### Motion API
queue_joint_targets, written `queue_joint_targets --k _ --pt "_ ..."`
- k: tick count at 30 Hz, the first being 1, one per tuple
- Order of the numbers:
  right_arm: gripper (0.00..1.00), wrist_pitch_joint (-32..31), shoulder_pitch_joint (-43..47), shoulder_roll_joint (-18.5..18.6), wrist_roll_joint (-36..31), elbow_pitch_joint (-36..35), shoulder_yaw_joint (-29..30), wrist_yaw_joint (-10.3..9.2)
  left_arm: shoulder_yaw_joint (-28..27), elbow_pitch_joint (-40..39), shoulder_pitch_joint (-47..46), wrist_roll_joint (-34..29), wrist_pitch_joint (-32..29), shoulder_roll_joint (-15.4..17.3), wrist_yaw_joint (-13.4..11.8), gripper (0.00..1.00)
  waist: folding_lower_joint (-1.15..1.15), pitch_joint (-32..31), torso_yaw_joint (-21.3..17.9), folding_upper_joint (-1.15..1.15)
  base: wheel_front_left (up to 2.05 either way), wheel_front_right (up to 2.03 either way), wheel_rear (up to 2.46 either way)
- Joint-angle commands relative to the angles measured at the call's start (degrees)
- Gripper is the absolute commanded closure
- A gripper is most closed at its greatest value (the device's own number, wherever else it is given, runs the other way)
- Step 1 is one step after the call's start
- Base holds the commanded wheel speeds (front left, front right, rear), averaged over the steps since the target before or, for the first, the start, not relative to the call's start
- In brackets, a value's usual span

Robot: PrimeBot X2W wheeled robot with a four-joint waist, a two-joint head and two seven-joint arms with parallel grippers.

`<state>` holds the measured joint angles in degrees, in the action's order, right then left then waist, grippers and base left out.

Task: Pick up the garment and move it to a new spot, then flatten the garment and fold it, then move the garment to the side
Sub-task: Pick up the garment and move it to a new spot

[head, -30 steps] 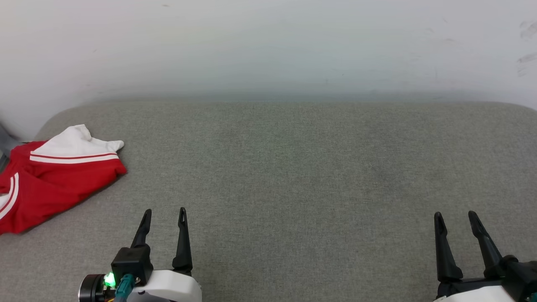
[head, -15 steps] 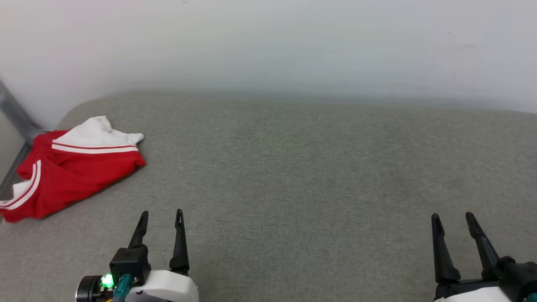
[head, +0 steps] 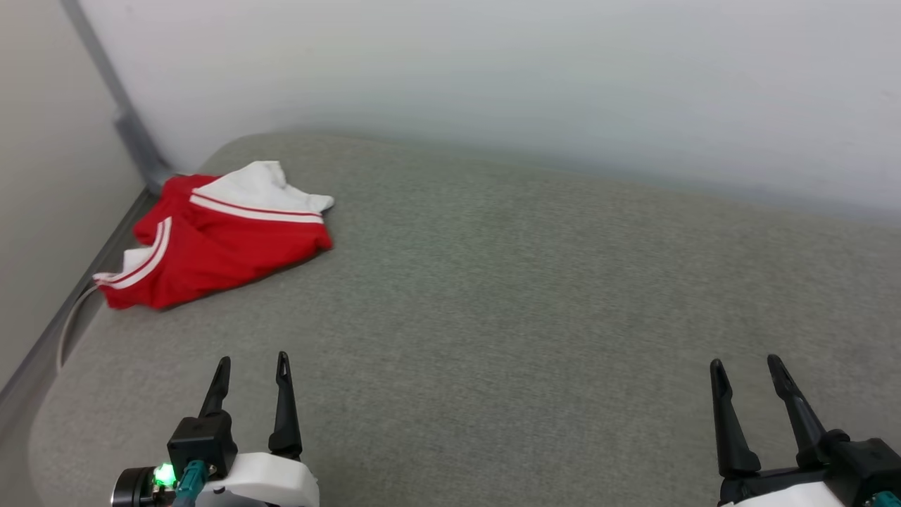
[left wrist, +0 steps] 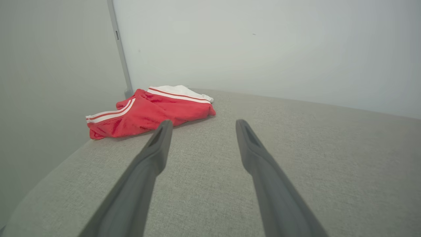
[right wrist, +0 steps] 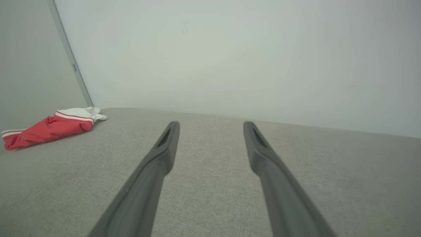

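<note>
Jaws on the left gripper [head: 253, 359], at the lower left of the head view, stand wide apart and hold nothing. They are poised over a grey woven-fabric padded surface [head: 528, 296]. At the lower right the right gripper [head: 745, 361] is the same, its jaws spread and empty, with bare fabric between the long dark fingers in its wrist view [right wrist: 211, 123]. The two grippers are well apart from each other.

Farther off, ahead and to the left of the left gripper [left wrist: 203, 122], lies the red jersey-style T-shirt with white sleeves and red-and-white striped trim [head: 225, 243]. It is a loosely rumpled heap [left wrist: 154, 110] near the surface's far left rounded corner, close to the left edge, its white sleeve toward the far side. It touches neither gripper and is much farther from the right one [right wrist: 49, 128].

Behind it a grey metal strip [head: 120, 105] runs up the corner between pale walls [head: 493, 70].
</note>
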<state>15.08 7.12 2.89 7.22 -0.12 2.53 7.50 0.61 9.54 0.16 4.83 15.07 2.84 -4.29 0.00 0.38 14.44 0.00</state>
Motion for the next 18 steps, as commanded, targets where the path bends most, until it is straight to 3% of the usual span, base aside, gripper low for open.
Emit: queue_joint_targets --k 1,18 --pt "0.00 0.14 0.38 -0.02 -0.48 -0.40 -0.17 -0.02 -0.29 0.12 -0.35 0.12 0.16 0.07 -0.14 0.00 0.00 0.29 2.15 0.00 0.00 0.00 0.00" --pt "0.00 0.14 -0.62 -0.02 -2.32 -0.96 -2.24 -0.03 -2.29 0.01 0.04 1.61 0.16 0.06 -0.54 0.00 0.00 1.66 14.40 0.00 0.00 0.00 0.00"
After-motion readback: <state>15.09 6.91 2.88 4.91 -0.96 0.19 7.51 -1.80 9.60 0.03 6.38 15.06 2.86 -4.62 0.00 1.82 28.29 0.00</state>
